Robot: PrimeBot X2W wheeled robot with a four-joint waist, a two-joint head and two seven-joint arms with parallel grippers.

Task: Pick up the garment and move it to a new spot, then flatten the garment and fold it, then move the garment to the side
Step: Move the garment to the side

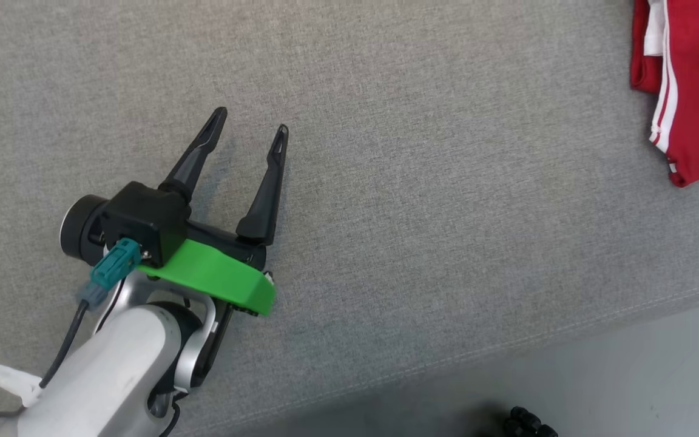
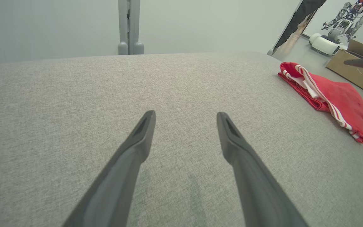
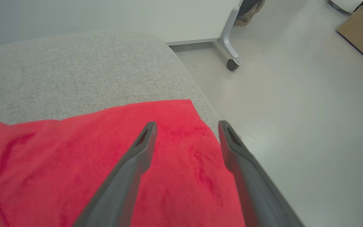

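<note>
Fingers [image 1: 267,182] of my left gripper [image 1: 252,120] are spread apart and hold nothing, hovering low over bare grey cushion [image 1: 416,182]. The right gripper [image 3: 187,123] is also spread and empty, poised just above the red garment [image 3: 106,151], which lies as a compact bundle at the cushion's right edge, well apart from the left arm. With the cloth already doubled over on itself, I judge the folding done and the last step, shifting it aside, to be in hand or nearly finished. If it must go further, I would bring the right fingers down and pinch through all the layers, keeping clear of the drop to the floor [image 3: 295,110]. The head view catches a corner of the bundle. The left wrist view gives its full outline and white stripes, while the right wrist view shows how near the cushion's corner it sits.
</note>
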